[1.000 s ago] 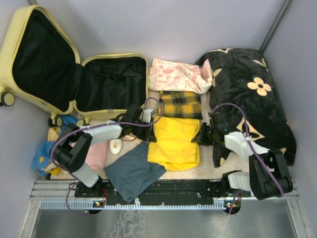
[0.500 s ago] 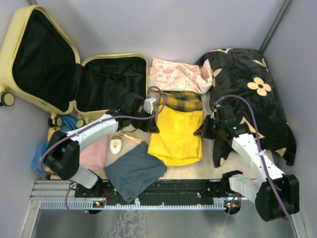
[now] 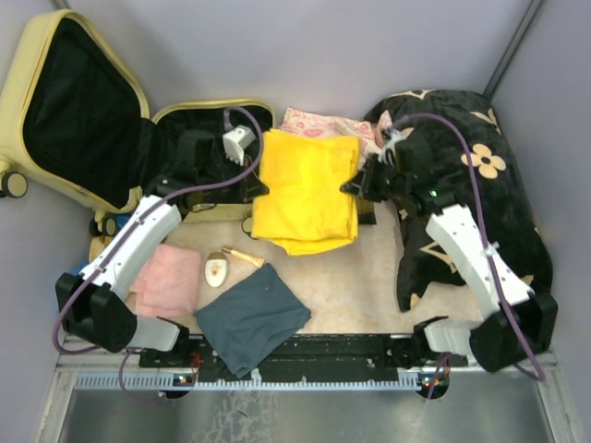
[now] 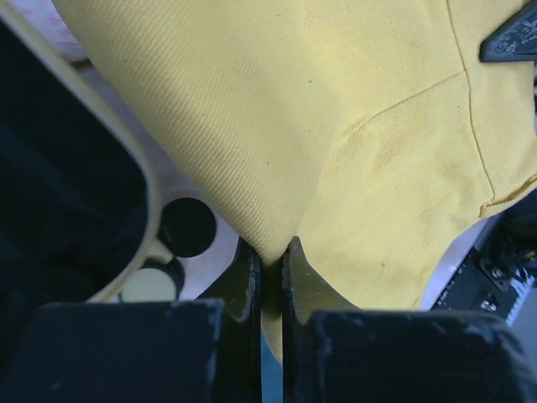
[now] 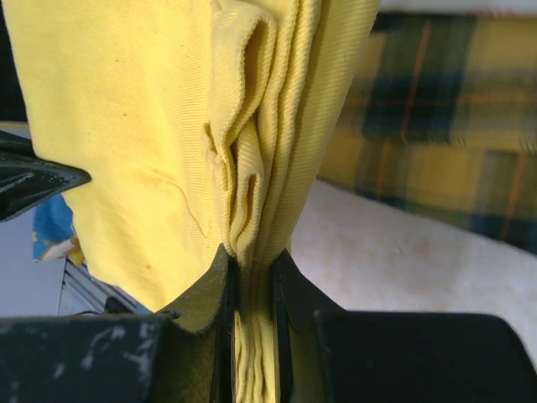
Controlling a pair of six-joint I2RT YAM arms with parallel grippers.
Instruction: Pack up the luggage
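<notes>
The worktop [image 3: 360, 277] is a pale beige surface, closed in by plain grey walls on three sides. A black rail runs along its near edge, where both arms are bolted.

The luggage [image 3: 37, 55] lies open at the far left. Its lid leans up against the left wall and its lower half lies flat, with the black lining showing in both. Two small black wheels [image 3: 13, 183] show on its left side.

A yellow garment [image 3: 305, 189] hangs stretched between the two arms, above the worktop. Seen from above, its left edge overlaps the suitcase's right rim. The left fingers [image 3: 259, 190] are clamped narrow on a fold at its left side, and the right fingers [image 3: 355, 185] pinch a bunched edge on its right.

Behind the garment a pink flowered cloth [image 3: 319, 122] peeks out, and the right wrist view shows a yellow-and-dark plaid cloth [image 5: 453, 92] lying past it. A big black cloth with beige flowers [image 3: 462, 175] fills the right side under the right arm. Near the rail lie a folded pink cloth [image 3: 171, 279], a dark grey-blue garment [image 3: 251, 318], a small white oval object [image 3: 215, 271] and a short wooden stick [image 3: 246, 257].
</notes>
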